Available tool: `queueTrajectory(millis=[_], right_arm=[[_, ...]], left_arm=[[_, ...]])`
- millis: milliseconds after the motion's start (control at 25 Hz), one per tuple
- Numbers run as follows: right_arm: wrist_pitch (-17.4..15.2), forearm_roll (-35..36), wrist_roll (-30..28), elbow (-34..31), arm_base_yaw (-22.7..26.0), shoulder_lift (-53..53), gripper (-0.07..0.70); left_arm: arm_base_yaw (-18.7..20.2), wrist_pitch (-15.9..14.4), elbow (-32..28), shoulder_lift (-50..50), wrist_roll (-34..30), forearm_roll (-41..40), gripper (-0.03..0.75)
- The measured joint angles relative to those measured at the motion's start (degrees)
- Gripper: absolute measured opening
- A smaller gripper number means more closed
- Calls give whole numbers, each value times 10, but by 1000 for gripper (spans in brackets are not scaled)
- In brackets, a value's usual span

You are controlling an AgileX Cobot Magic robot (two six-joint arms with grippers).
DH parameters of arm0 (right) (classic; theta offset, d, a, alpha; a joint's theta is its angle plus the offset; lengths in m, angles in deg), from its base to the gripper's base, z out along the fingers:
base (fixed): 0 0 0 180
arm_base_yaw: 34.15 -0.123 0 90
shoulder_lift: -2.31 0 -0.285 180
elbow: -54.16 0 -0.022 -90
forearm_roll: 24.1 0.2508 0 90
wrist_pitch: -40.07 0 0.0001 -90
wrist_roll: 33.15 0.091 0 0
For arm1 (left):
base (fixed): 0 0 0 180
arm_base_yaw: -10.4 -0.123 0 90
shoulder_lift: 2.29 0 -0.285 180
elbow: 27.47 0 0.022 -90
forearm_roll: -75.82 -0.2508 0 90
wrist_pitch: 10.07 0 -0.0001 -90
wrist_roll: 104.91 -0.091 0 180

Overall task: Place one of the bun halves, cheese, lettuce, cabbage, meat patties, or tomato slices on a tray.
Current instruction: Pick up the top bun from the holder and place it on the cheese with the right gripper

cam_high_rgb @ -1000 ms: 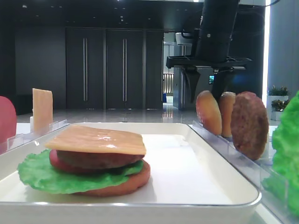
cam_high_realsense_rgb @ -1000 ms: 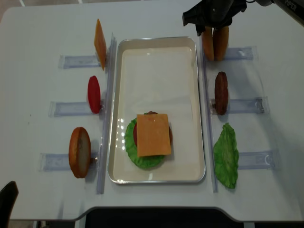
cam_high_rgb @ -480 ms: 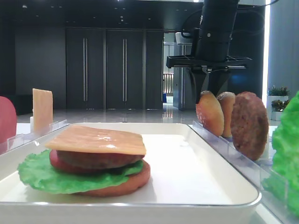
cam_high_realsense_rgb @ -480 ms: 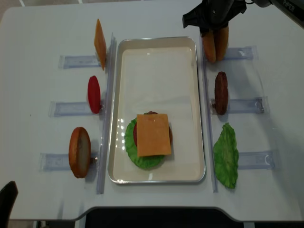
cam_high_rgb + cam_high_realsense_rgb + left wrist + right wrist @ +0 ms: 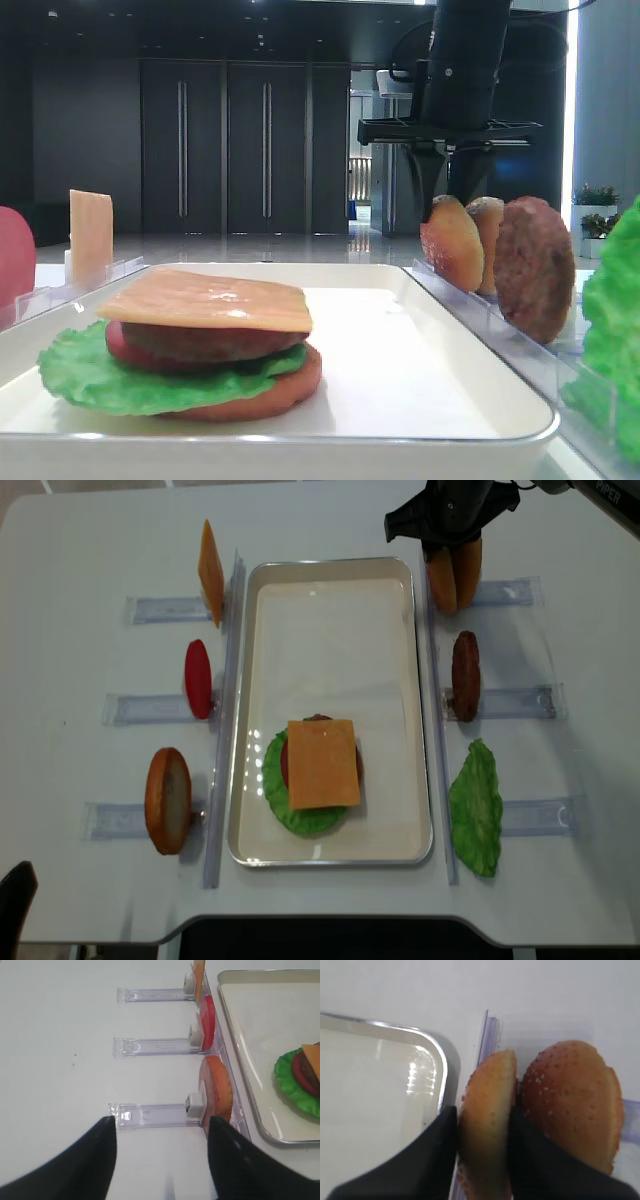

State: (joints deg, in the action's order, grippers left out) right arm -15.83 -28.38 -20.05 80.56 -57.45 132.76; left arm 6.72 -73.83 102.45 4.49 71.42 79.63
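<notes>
My right gripper point(image 5: 482, 1130) is shut on a golden-brown bun half point(image 5: 487, 1105) that stands on edge in the far right rack, one black finger on each flat side. A redder speckled bun half point(image 5: 570, 1105) leans against it. From above, the right gripper point(image 5: 450, 545) sits over this pair point(image 5: 440, 580), just beyond the far right corner of the white tray point(image 5: 330, 563). The tray holds a stack topped with cheese point(image 5: 322, 765) over patty, tomato, lettuce and a bun bottom. My left gripper point(image 5: 162, 1120) hangs open above the table, beside the near left rack.
The right racks hold a meat patty point(image 5: 465, 675) and a lettuce leaf point(image 5: 475, 805). The left racks hold a cheese slice point(image 5: 210, 560), a tomato slice point(image 5: 198, 678) and another bun half point(image 5: 167, 800). The far part of the tray point(image 5: 400, 350) is bare.
The right gripper's jaws have closed from half open onto the left bun half of the pair, which now tilts a little. The left arm has not moved.
</notes>
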Motion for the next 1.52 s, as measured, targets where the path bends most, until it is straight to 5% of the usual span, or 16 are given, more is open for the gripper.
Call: queueTrajectory(millis=[760, 1120, 1520], right_arm=[[-132, 70, 0, 94, 0, 0, 212], [-141, 95, 0, 94, 0, -31, 212], [-142, 200, -20, 95, 0, -69, 209]], left_arm=[[0, 0, 0, 0, 0, 0, 444], [0, 0, 0, 0, 0, 0, 444], [0, 0, 0, 0, 0, 0, 443]])
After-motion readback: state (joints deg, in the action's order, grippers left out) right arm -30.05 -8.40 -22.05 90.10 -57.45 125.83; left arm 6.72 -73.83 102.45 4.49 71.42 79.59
